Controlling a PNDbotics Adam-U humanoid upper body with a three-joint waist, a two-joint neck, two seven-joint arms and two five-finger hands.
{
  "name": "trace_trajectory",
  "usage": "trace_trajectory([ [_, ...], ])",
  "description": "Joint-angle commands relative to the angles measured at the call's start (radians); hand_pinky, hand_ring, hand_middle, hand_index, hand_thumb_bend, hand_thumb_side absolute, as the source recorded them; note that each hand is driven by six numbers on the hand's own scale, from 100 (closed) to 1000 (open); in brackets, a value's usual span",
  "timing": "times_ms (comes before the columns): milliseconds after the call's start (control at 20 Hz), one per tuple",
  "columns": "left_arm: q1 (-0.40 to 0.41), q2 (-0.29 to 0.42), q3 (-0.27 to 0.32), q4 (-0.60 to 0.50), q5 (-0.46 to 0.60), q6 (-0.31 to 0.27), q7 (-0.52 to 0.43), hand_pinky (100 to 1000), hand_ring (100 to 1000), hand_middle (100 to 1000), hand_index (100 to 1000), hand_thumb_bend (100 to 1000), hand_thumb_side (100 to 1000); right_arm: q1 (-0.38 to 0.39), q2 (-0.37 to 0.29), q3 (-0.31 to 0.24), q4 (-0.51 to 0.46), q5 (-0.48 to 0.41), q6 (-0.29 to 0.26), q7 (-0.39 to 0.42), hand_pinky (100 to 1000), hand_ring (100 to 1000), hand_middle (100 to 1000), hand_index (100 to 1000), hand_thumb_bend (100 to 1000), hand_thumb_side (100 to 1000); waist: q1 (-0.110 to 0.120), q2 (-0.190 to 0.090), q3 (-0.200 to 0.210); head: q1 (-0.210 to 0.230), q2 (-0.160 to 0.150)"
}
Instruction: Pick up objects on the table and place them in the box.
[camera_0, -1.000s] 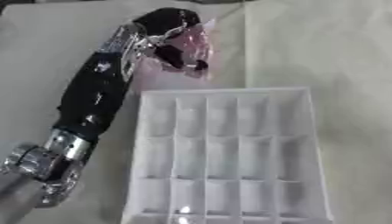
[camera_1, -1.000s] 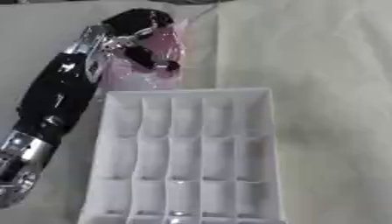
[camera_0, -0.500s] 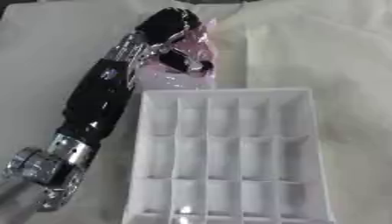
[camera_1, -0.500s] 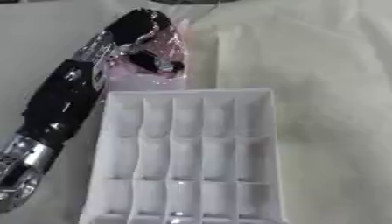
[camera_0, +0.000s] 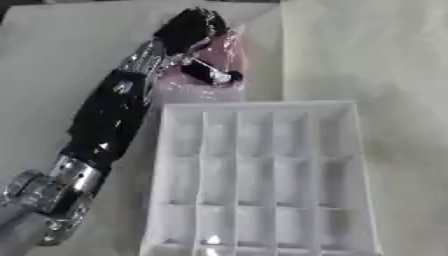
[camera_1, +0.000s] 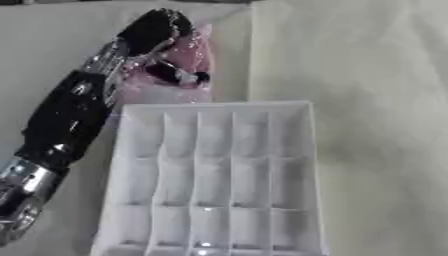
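Observation:
A pink, shiny plastic packet (camera_0: 217, 65) lies on the table just beyond the far left corner of the white divided box (camera_0: 262, 175). My left hand (camera_0: 188, 30) reaches over the packet from the left, fingers curled on its far edge and thumb (camera_0: 210, 74) pressed on its top. The black forearm (camera_0: 109, 117) runs along the box's left side. The box's compartments hold nothing I can make out. My right hand shows in no view.
The table is covered with a pale cloth that has a seam (camera_0: 282, 50) running away from the box's far edge. The box's left wall (camera_0: 157, 165) stands close to my forearm. Open cloth lies to the right of the box.
My left arm has shifted a little nearer and to the right, with the hand staying on the pink packet. The box has not moved.

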Motion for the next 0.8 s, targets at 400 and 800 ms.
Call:
trace_trajectory([
  [400,-0.037,0.274,0.016,-0.138,-0.059,0.057,0.154,100,100,100,143,641,100,0.005,-0.02,-0.01,-0.017,0.001,0.01,0.004,663,771,814,795,100,894,0.012,-0.028,0.013,-0.028,0.0],
  [800,-0.057,0.409,0.057,-0.16,-0.049,0.154,0.188,100,100,100,154,676,100,0.011,-0.027,-0.011,-0.017,-0.002,0.016,0.004,662,770,814,795,100,891,0.024,-0.042,0.017,-0.043,0.0],
])
